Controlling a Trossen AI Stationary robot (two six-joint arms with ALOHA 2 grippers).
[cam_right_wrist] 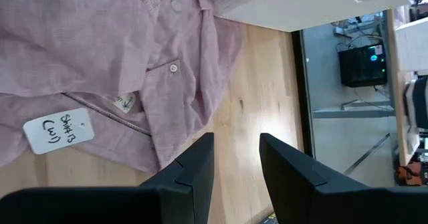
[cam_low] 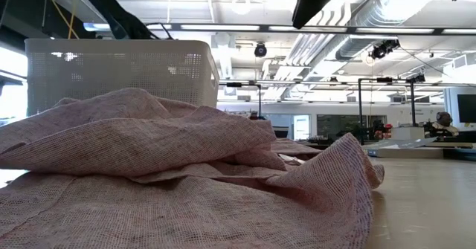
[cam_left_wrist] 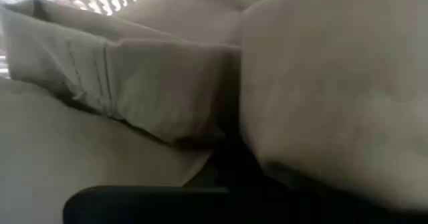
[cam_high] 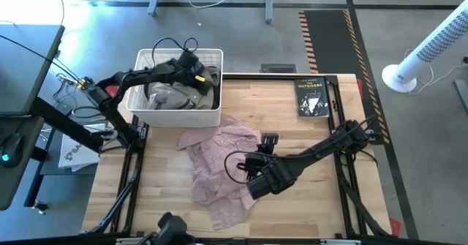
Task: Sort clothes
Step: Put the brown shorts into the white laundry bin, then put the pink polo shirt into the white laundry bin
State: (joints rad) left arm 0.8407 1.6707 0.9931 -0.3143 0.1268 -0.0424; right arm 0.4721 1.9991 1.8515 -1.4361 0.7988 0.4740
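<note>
While the left gripper [cam_high: 191, 68] is buried in the khaki garment [cam_high: 172, 93] inside the white basket [cam_high: 178, 117], its grasp impossible to tell, the pink shirt [cam_high: 216, 164] just beside the released right gripper [cam_high: 248, 164] is best pinched at 1 bunched fold.

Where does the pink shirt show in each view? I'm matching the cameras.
High view: pink shirt crumpled mid-table.
Low view: fills the foreground.
Left wrist view: not in it.
Right wrist view: the upper left.
Shared landmark: white basket, beside it.
</note>
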